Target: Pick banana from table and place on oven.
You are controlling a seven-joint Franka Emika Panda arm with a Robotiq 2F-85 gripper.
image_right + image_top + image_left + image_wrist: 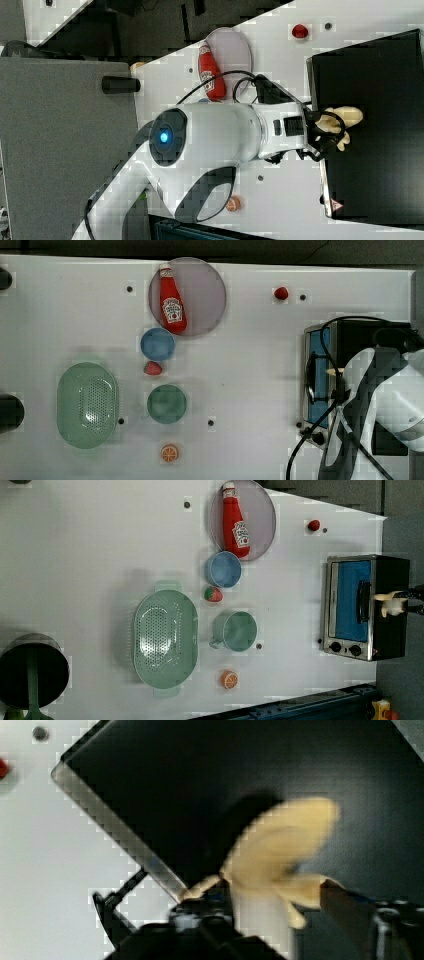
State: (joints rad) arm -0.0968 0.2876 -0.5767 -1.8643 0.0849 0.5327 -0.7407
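Note:
The pale yellow banana [280, 850] with splayed peel strips hangs just above the black top of the oven [200, 780], near its front edge. My gripper [295, 920] is over the oven with its fingers spread wide on either side of the banana, and the banana looks blurred between them. In the right view the banana [345, 117] lies at the gripper [332, 132] over the oven's top [380, 75]. The top view shows the banana's tip [334, 371] above the oven [360, 335] at the right end of the white table [250, 365].
A ketchup bottle [172, 302] lies on a purple plate [205, 290]. A blue bowl [157, 344], a strawberry [152, 368], a green cup [166, 403], a green colander [87, 405] and an orange slice [169, 453] sit mid-table. A small red fruit [281, 293] lies near the oven.

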